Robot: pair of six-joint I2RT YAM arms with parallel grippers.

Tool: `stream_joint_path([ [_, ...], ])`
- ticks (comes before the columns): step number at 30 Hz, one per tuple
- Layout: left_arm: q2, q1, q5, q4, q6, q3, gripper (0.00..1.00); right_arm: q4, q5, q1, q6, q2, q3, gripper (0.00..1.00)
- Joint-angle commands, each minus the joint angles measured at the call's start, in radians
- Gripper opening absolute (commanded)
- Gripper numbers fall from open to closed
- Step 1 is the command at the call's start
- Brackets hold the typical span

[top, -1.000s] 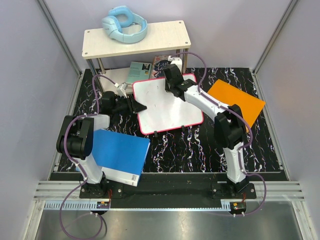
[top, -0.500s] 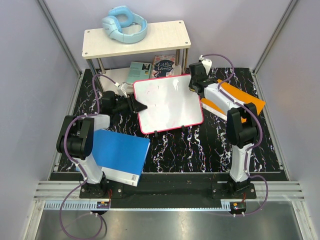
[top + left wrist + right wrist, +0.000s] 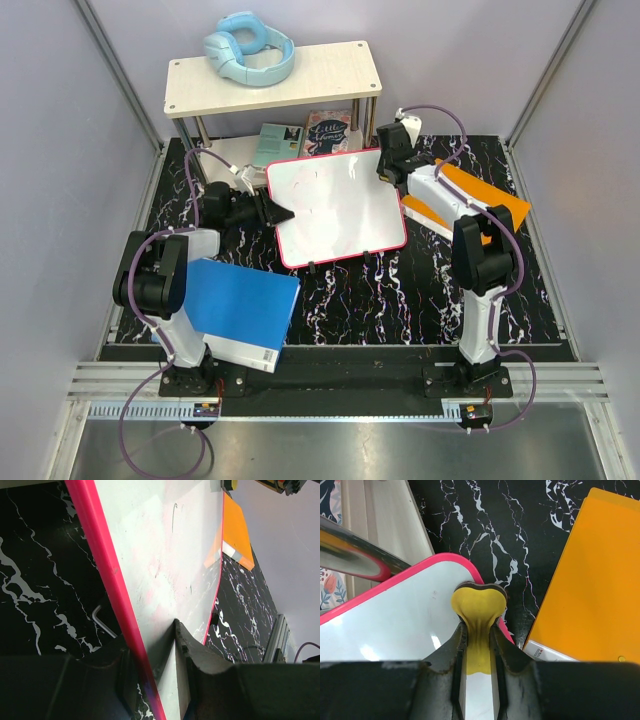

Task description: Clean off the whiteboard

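Right arm (image 3: pixel 430 195) swung eraser (image 3: pixel 479 602), seemingly onto whiteboard (image 3: pixel 335 205) corner.

The whiteboard (image 3: pixel 335 205) is white with a hot-pink rim; the tabletop (image 3: pixel 400 290) black, veined white like marble; orange book (image 3: pixel 500 210), blue book (image 3: pixel 240 300), yellow eraser (image 3: pixel 477 605).

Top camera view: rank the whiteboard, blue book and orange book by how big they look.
1. whiteboard, clearly largest.
2. blue book, partly under the left arm.
3. orange book, partly hidden by the right arm, so second versus third is unsure.
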Motion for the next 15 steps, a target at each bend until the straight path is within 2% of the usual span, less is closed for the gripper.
stream_joint_path([
  [1,0.027,-0.002,-0.085,-0.097,0.144,-0.013,0.00,0.024,-0.061,-0.001,-0.013,0.035,0.061,0.00],
  [9,0.029,-0.002,-0.086,-0.097,0.144,-0.014,0.00,0.115,-0.170,0.050,0.014,-0.008,-0.050,0.00],
  [15,0.029,-0.002,-0.085,-0.097,0.144,-0.013,0.00,0.074,-0.151,0.194,-0.016,0.062,0.061,0.00],
])
